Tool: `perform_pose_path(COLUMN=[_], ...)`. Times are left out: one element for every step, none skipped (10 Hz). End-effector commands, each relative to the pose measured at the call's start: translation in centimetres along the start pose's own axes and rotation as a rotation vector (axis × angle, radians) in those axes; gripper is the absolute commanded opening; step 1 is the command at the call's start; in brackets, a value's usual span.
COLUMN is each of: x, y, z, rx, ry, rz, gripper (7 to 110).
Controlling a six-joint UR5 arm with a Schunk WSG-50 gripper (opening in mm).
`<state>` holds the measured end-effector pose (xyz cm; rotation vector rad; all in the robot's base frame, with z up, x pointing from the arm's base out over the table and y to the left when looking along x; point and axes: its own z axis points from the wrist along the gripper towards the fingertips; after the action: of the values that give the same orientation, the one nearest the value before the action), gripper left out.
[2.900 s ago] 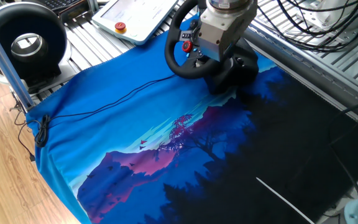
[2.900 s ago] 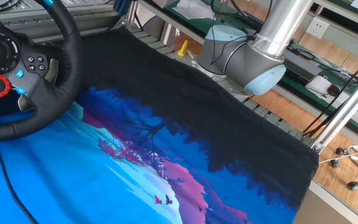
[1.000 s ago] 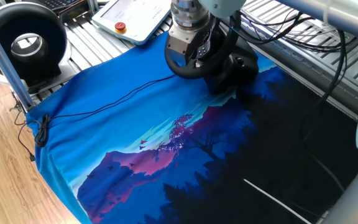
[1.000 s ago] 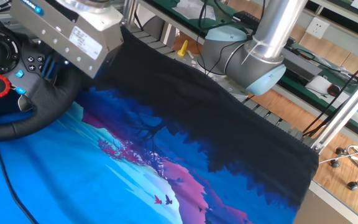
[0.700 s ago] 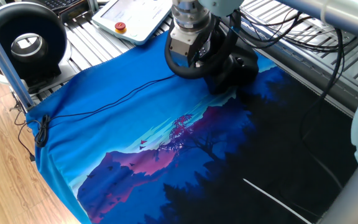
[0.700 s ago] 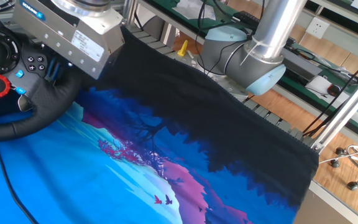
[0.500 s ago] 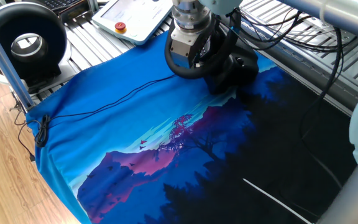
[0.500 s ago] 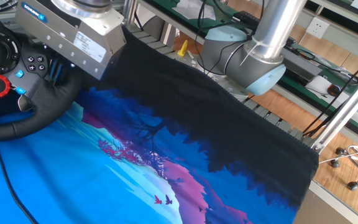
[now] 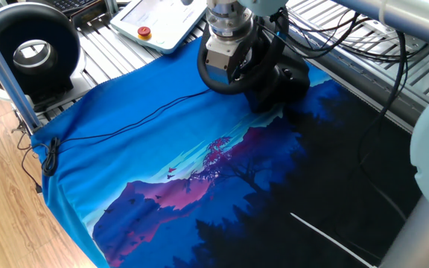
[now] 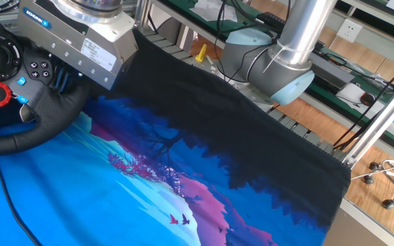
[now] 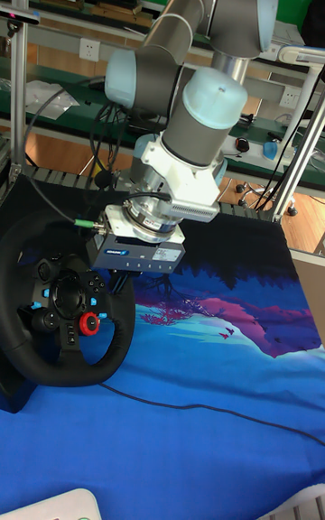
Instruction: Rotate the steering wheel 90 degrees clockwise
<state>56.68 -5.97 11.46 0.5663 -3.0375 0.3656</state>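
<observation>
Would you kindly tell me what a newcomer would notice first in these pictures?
Probably the black steering wheel with its red hub button, upright at the table's edge, with the arm's end effector right at its rim. Next, the vivid blue and purple landscape cloth covering the table.

UR5 arm (image 11: pixel 194 78) fills centre of tall view: grey tube links w/ pale blue joint caps, folded over, wrist pointing down-left. White wrist flange above silver claw (image 11: pixel 129 278) body w/ blue label; dark fingers below body, mostly hidden, so open/closed not readable. In one fixed view claw body (image 9: pixel 224 46) sits at top centre, seen from above, cables trailing off to the right; big pale joint blurred at right edge. In the other fixed view claw body (image 10: pixel 74 41) at upper left, arm base joint (image 10: pixel 269 65) upper centre-right.
</observation>
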Motion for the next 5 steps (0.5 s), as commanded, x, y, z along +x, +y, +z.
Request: perform_pose_path(x=[-0.5,-0.9,-1.6,-2.1,-2.6], y=[-0.1,-0.2,-0.4,-0.5,-0.6], z=[0.3,0.3,0.2,0.0,-0.2], rx=[-0.013,-0.013,-0.008,-0.005,0.004], ry=[-0.012,-0.025,-0.051,-0.071,-0.089], rz=[0.0,0.0,0.002,0.0,-0.006], gripper=[7,7,7,7,7])
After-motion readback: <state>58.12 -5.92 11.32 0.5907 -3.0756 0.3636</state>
